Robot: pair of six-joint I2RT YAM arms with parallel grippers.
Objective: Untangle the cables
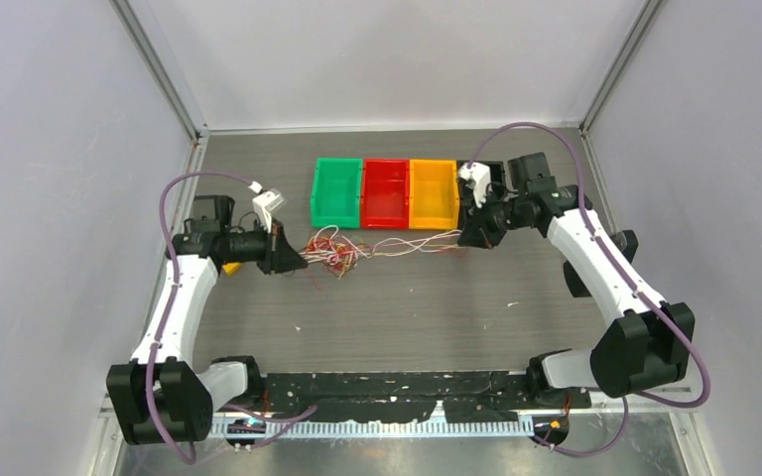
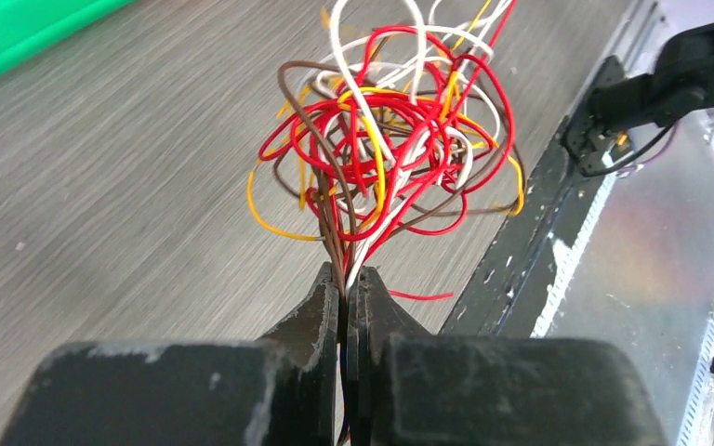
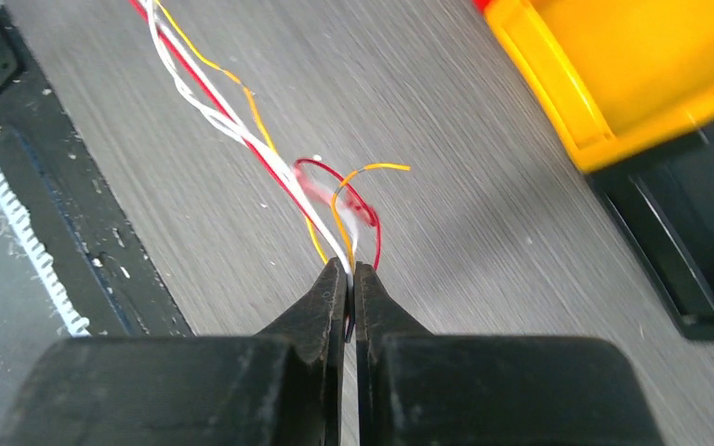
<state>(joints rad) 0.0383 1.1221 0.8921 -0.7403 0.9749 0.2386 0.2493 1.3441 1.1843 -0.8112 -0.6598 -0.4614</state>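
The cables [image 1: 337,250] are a tangle of thin red, brown, yellow-orange and white wires held up above the table in front of the bins. My left gripper [image 1: 301,262] is shut on the left end of the bundle; in the left wrist view the knot [image 2: 386,139] fans out from its pinched jaws [image 2: 347,277]. A few white, red and orange strands [image 1: 412,244] stretch right to my right gripper [image 1: 463,241], which is shut on their ends [image 3: 349,269]. The strands [image 3: 242,125] run taut away from it.
Four bins stand in a row behind the wires: green [image 1: 336,192], red [image 1: 384,193], yellow-orange [image 1: 433,193], black. The yellow bin also shows in the right wrist view [image 3: 632,65]. A black rail [image 1: 407,387] runs along the near edge.
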